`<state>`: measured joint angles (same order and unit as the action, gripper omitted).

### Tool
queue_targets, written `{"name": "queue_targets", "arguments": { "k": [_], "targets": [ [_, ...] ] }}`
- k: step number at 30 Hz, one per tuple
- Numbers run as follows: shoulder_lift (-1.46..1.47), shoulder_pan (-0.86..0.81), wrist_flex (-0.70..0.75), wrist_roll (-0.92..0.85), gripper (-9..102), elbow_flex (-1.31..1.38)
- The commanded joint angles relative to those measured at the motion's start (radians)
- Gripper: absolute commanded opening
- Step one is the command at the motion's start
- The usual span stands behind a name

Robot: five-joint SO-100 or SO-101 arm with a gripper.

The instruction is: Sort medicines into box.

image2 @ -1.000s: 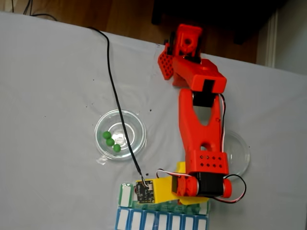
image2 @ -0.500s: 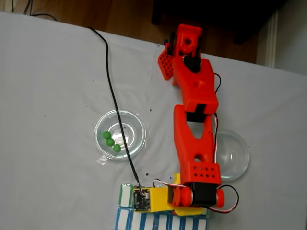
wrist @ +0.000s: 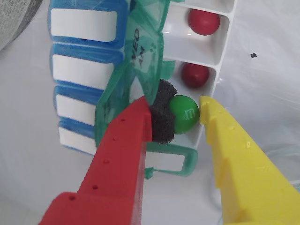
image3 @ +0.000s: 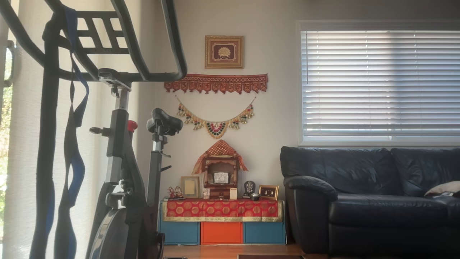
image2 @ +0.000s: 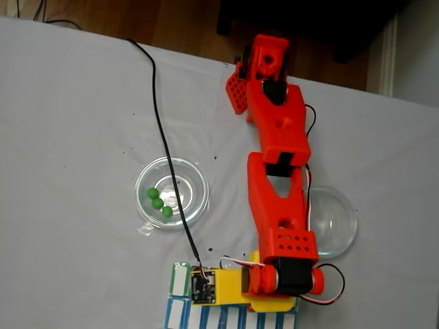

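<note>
Gripper [wrist: 180, 115] pinching a green pill [wrist: 184, 113] between the black foam pad [wrist: 162, 117] on the red finger [wrist: 123, 161] and the tip of the yellow finger [wrist: 220, 126], wrist view. Hanging directly over an open white compartment of the pill organizer [wrist: 220, 61], green lid [wrist: 140, 61] flipped up at left. Lying just beyond, in the next two compartments up the frame: one red pill [wrist: 195, 75], then another [wrist: 204, 21]. Round, so no long axis to line up; only a straight drop mattering. Judging release as the next call, with the risk of the pill sticking to the foam.

Fixed view: arm [image2: 278, 171] reaching down-frame, three green pills [image2: 158, 203] waiting in the left glass dish [image2: 199, 179], right dish [image2: 346, 216] looking empty.

Against half a second ago: wrist sitting almost where it was; dishes and pills unmoved.
</note>
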<state>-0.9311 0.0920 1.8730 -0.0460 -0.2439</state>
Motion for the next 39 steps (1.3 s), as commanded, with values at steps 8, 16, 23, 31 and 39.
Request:
{"name": "queue_targets", "arguments": {
  "k": [8,16,23,31,39],
  "targets": [
    [-0.020,0.035,0.032,-0.003,1,0.049],
    [0.049,0.035,0.032,0.021,1,0.144],
    [0.083,0.049,0.034,0.034,1,0.184],
    [0.064,0.044,0.034,0.038,1,0.172],
    [0.092,0.048,0.034,0.055,11,0.196]
  ]
}}
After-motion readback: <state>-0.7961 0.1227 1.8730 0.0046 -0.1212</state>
